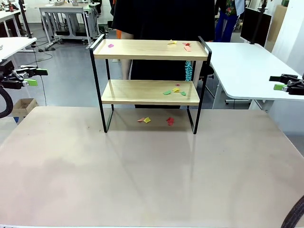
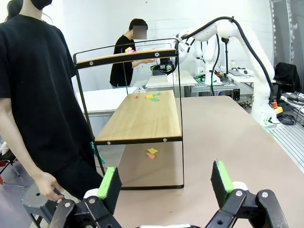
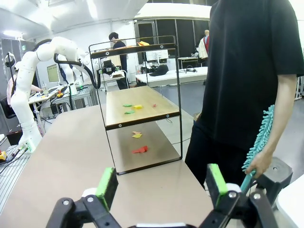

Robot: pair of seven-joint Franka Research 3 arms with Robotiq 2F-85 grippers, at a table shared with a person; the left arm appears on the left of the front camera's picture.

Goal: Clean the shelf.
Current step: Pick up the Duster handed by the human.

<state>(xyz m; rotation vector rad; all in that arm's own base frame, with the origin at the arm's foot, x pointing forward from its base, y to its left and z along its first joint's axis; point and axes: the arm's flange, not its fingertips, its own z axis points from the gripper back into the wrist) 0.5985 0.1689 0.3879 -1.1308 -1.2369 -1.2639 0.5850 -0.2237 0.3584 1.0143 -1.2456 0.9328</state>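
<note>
The shelf (image 1: 142, 50) stands on the desk (image 1: 142, 180) with paper scraps (image 1: 175, 89) on both boards and beneath, left pincer (image 2: 164, 178) and right pincer (image 3: 161, 183) spread empty well off either side of it; a clumsy sweep could scatter scraps or tip it.

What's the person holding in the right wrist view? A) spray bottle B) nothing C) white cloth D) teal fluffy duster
D: the person's hand grips a teal fluffy duster, standing beside the shelf.
</note>
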